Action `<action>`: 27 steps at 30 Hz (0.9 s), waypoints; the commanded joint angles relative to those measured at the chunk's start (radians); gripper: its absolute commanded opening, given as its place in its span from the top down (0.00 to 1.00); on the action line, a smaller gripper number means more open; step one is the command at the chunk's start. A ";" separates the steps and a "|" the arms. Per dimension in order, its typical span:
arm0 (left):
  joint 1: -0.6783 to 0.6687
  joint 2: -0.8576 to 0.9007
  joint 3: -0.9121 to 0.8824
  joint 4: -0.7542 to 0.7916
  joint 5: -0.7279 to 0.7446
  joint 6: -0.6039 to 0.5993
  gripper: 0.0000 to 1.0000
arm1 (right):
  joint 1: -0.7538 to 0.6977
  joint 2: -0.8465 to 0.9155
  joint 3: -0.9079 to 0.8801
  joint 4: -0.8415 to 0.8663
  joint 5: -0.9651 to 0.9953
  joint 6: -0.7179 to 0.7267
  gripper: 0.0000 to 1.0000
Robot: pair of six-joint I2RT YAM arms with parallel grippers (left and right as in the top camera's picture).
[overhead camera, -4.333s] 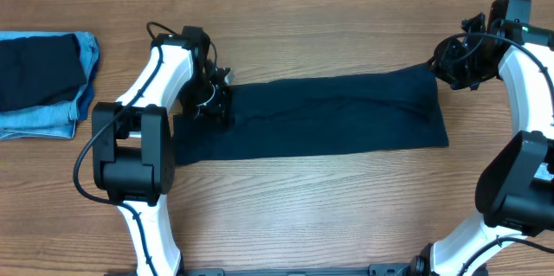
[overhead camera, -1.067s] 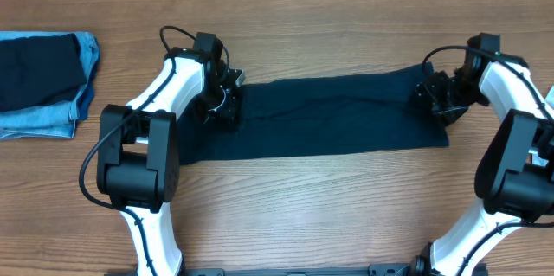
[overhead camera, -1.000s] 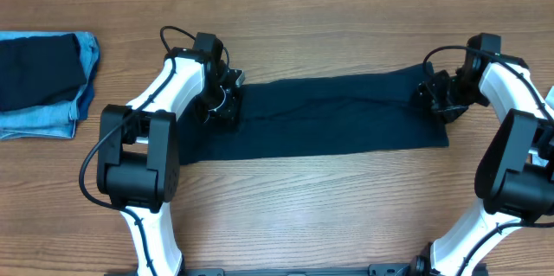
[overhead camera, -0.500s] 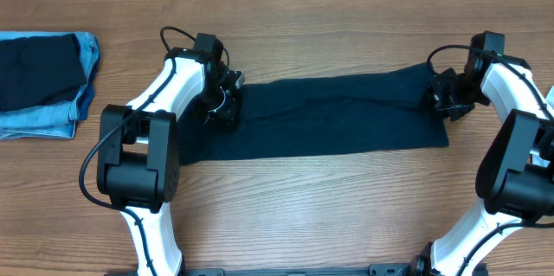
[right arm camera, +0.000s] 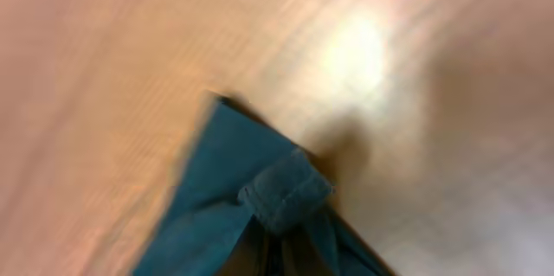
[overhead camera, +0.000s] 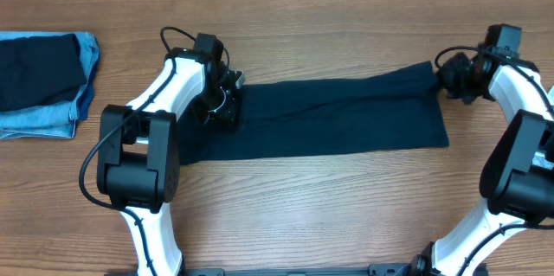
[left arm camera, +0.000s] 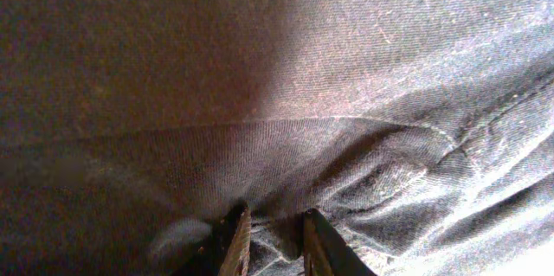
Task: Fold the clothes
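**A:** What sits closest?

**B:** Bare wood-grain counter along its near edge. The arms' bases are there too, cut off by the frame.

**A:** And the garment?

**B:** The navy shirt lies as a long flat band across the middle of the counter, running left to right. Part of its left end is hidden under the left arm.

**A:** The left tool?

**B:** The left tool is down on the shirt's left part, by the cloth's far edge. Its wrist view shows the fingers nearly together, with a small ridge of cloth loose between them. Only their tips are in frame.

**A:** The right one?

**B:** The right tool is at the shirt's far right corner, clamped tight on it. That wrist view is blurred. I can see a bunched hem over bare wood, but the fingers are hard to make out.

**A:** Farther off?

**B:** At the counter's left edge, well apart from the shirt, lies a folded stack. It is dark navy on light blue denim, and the frame clips it. Past the far edge there is only a thin pale strip, and I cannot tell what it is.
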 commanded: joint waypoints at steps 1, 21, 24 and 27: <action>0.006 0.002 -0.028 -0.004 -0.032 -0.002 0.75 | -0.005 0.001 0.005 0.092 -0.252 -0.175 0.96; 0.006 0.002 -0.028 -0.012 -0.029 -0.006 0.73 | -0.024 -0.005 0.090 0.207 -0.438 -0.293 0.96; 0.006 0.002 -0.028 -0.010 -0.029 -0.006 0.73 | -0.027 -0.005 0.090 0.084 -0.388 -0.328 0.96; 0.006 0.002 -0.028 -0.011 -0.029 -0.006 0.73 | -0.032 -0.005 0.090 -0.036 -0.327 -0.327 0.96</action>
